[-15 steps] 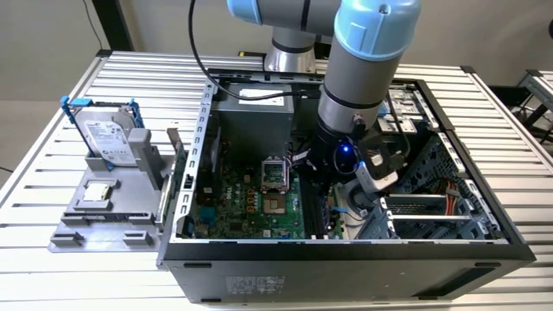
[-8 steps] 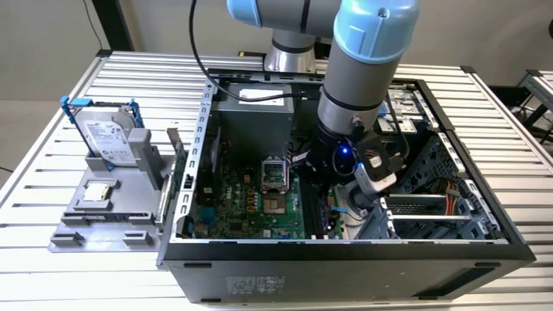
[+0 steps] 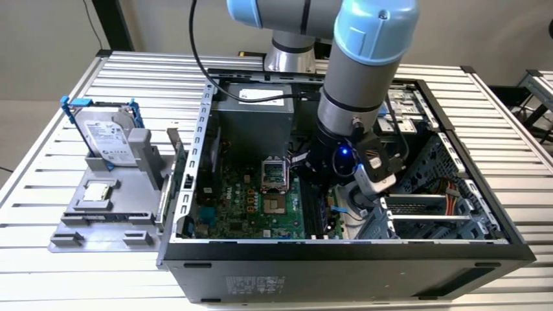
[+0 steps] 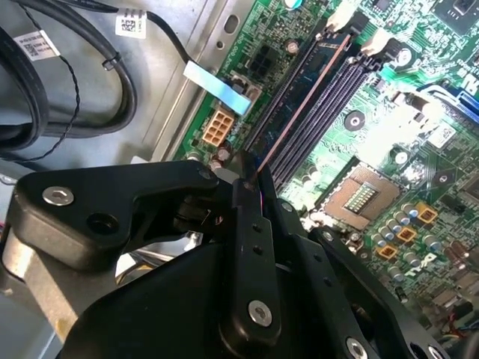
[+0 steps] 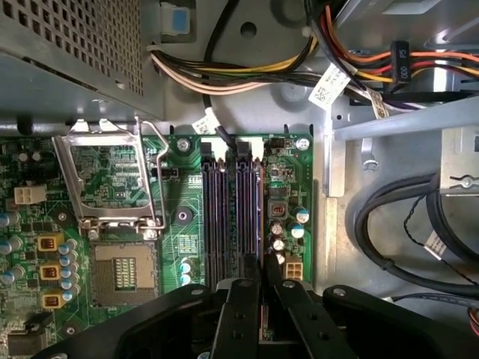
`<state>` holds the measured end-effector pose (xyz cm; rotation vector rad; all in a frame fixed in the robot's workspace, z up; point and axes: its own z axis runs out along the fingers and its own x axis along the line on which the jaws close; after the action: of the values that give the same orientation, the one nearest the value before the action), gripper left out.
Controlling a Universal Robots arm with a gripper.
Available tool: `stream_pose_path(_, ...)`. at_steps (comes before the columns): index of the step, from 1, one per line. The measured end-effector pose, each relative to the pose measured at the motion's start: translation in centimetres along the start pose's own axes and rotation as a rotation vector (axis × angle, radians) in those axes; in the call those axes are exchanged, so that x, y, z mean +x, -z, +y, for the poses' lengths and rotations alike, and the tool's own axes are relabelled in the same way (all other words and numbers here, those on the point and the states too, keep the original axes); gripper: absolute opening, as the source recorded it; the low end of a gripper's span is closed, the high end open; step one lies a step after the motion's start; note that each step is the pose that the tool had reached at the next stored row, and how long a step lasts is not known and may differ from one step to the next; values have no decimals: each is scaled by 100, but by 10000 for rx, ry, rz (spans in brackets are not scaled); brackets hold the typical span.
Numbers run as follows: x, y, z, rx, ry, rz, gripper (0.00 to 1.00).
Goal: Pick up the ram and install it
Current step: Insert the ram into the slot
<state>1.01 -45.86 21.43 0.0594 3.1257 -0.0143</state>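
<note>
My gripper (image 3: 327,197) is down inside the open computer case (image 3: 346,249), over the memory slots (image 5: 224,209) at the motherboard's (image 3: 250,210) edge. In both wrist views its black fingers (image 5: 239,307) are closed tight on the ram (image 4: 299,105), a long thin dark stick seen edge-on. The ram (image 5: 260,209) lies lengthwise along the slot nearest the board's edge, running beneath the gripper (image 5: 261,271) to the far latch (image 4: 344,19). Whether it sits fully down in the slot I cannot tell. In the second wrist view the gripper (image 4: 244,166) grips the ram around its middle.
The open CPU socket (image 5: 123,278) with its raised frame (image 5: 112,176) lies beside the slots. Black cables (image 5: 404,232) and a wire bundle (image 5: 247,71) crowd the case floor. Outside, a grey fixture (image 3: 103,227) carries the hard drive (image 3: 108,136) and a CPU chip (image 3: 97,192).
</note>
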Motion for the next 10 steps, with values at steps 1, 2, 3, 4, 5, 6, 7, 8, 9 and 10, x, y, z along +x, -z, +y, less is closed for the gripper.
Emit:
stream_pose_path(1, 0, 0, 0, 1, 3, 11, 0)
stream_pose_path(2, 0, 0, -1, 3, 3, 13, 0)
stream_pose_path(3, 0, -3, 0, 2, 4, 13, 0)
stream_pose_path(4, 0, -8, 0, 0, 4, 13, 0)
stream_pose_path(5, 0, -15, 0, 2, 5, 13, 0)
stream_pose_path(6, 0, -28, 1, 6, 5, 14, 0)
stream_pose_path(7, 0, -44, 2, 8, 6, 13, 0)
stream_pose_path(8, -1, -58, 3, 8, 7, 13, 0)
stream_pose_path(9, 0, -64, 3, 12, 7, 14, 0)
stream_pose_path(10, 1, -65, 3, 14, 5, 14, 0)
